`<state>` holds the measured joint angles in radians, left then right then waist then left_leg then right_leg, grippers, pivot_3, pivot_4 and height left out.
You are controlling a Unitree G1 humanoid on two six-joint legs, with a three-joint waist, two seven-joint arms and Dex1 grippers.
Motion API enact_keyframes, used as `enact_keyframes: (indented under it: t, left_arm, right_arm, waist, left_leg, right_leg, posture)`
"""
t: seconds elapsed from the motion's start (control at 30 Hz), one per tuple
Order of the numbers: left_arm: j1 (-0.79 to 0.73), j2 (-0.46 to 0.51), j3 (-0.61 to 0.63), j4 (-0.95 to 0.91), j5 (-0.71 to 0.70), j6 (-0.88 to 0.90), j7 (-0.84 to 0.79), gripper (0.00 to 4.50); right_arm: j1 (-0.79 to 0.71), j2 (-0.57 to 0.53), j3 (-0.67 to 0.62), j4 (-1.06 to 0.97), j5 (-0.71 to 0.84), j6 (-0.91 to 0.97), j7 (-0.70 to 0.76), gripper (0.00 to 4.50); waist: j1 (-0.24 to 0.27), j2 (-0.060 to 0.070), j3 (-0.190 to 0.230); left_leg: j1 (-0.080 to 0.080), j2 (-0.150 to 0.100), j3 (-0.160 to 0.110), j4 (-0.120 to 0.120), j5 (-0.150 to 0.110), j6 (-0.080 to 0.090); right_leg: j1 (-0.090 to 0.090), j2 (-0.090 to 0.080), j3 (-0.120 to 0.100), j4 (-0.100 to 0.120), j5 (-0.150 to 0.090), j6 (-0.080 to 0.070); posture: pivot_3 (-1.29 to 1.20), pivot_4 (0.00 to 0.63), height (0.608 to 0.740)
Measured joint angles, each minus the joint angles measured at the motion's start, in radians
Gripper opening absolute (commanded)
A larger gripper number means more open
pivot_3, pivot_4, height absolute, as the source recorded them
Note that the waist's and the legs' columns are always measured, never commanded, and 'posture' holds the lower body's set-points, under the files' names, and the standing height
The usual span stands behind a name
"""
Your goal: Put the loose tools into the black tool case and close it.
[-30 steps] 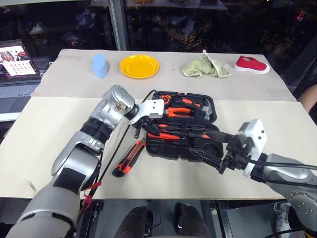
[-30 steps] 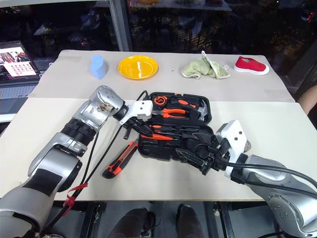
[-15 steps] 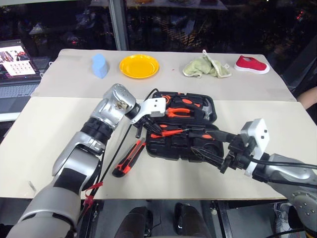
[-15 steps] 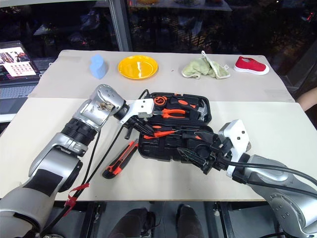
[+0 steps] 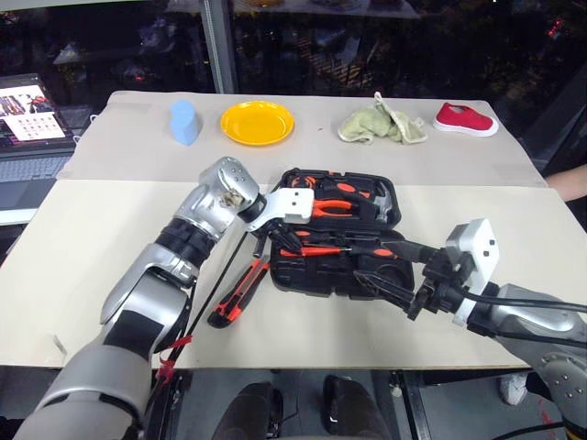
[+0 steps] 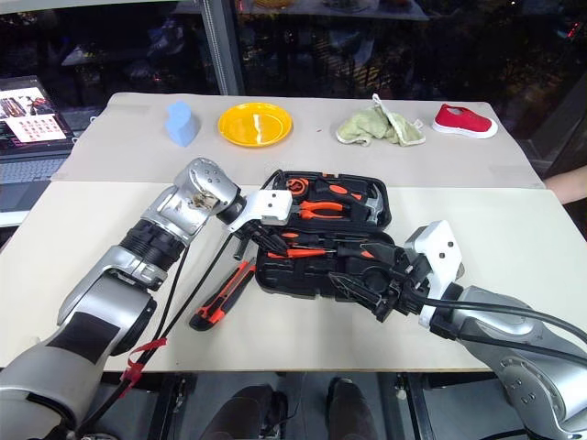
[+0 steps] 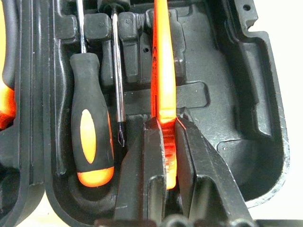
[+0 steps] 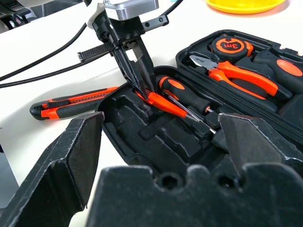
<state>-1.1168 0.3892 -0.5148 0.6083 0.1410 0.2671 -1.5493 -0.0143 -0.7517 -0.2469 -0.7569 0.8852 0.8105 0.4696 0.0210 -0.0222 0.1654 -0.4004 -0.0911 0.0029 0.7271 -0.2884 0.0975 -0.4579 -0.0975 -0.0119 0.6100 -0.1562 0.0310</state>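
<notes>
The black tool case [image 5: 303, 275] lies open in the middle of the table. My left gripper [image 5: 280, 240] reaches down into its near half. The fingers [image 7: 189, 151] stand slightly apart on either side of the slim orange screwdriver [image 7: 163, 71], which lies in a slot. Beside it sits a black-and-orange screwdriver [image 7: 92, 132] and the bare shaft of another [image 7: 117, 85]. The orange-and-black utility knife [image 5: 237, 293] lies on the table left of the case. My right gripper [image 5: 358, 259] hovers wide open over the case's near right part, holding nothing.
Orange pliers [image 5: 335, 206], a tape measure [image 8: 229, 46] and a hammer fill the case's far half. At the back stand a blue object [image 5: 184, 121], a yellow plate [image 5: 258, 122], a green cloth [image 5: 382, 124] and a red shoe [image 5: 466, 119]. A laptop [image 5: 32, 115] sits far left.
The orange screwdriver has gone from tilted up to lying flat in the case, and my left fingers have parted around it. My right arm has stayed still.
</notes>
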Motion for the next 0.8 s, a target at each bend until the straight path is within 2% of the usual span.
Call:
enact_keyframes:
  t: [0.03,0.2,0.27,0.3,0.33,0.57,0.8]
  left_arm:
    - [0.0,0.001,0.006,-0.001,-0.008,0.008,-0.008,3.74]
    - [-0.027,0.037,0.064,-0.013,-0.073,0.105,-0.053,3.74]
    - [-0.029,0.057,0.082,-0.022,-0.087,0.118,-0.054,3.19]
    - [-0.029,0.06,0.087,-0.022,-0.088,0.122,-0.05,3.12]
    - [-0.029,0.059,0.089,-0.022,-0.09,0.127,-0.045,2.56]
    - [-0.011,-0.008,0.122,0.039,-0.104,0.105,0.064,0.06]
    - [0.0,-0.041,0.145,0.075,-0.106,0.104,0.11,0.06]
  right_arm:
    - [0.0,0.0,0.0,0.0,0.0,0.0,0.0,4.5]
    - [0.007,0.002,0.0,0.0,-0.001,0.0,0.0,4.5]
    - [0.024,0.005,0.0,0.0,-0.001,0.0,-0.001,4.5]
    - [0.026,0.007,0.0,0.0,-0.001,0.0,-0.001,4.5]
    - [0.026,0.01,0.0,0.0,-0.001,0.0,-0.001,4.5]
    - [0.026,0.011,0.0,-0.001,-0.003,0.0,-0.003,4.5]
    - [0.039,0.011,-0.004,-0.002,-0.002,0.0,-0.015,4.5]
  waist:
    - [0.0,0.0,0.0]
    - [-0.003,0.0,0.0]
    - [-0.006,0.0,0.0]
    - [-0.006,0.0,0.0]
    - [-0.005,0.0,0.0]
    - [0.001,0.0,0.0]
    - [-0.001,0.0,0.0]
  left_leg:
    - [0.0,0.0,0.0,0.0,0.0,0.0]
    - [0.0,0.0,0.0,0.0,0.0,0.0]
    - [0.001,0.0,0.0,0.0,0.0,0.0]
    - [0.0,0.0,0.0,0.0,0.0,0.0]
    - [0.0,0.0,0.0,0.0,0.0,0.0]
    - [0.0,0.0,0.0,0.0,0.0,0.0]
    - [0.0,0.0,0.0,0.0,0.0,0.0]
  right_leg:
    - [0.0,0.0,0.0,0.0,0.0,0.0]
    - [0.0,0.001,0.0,0.0,0.0,0.0]
    - [0.0,0.001,0.0,0.0,0.0,0.0]
    - [0.0,0.001,0.0,0.0,0.0,0.0]
    - [0.0,0.001,0.0,0.0,0.0,0.0]
    - [0.0,0.001,0.0,0.0,0.0,0.0]
    - [0.0,0.0,0.0,0.0,0.0,0.0]
  posture:
    - [0.0,0.15,0.74]
    - [0.0,0.15,0.74]
    - [0.0,0.15,0.74]
    - [0.0,0.15,0.74]
    - [0.0,0.15,0.74]
    - [0.0,0.15,0.74]
    - [0.0,0.15,0.74]
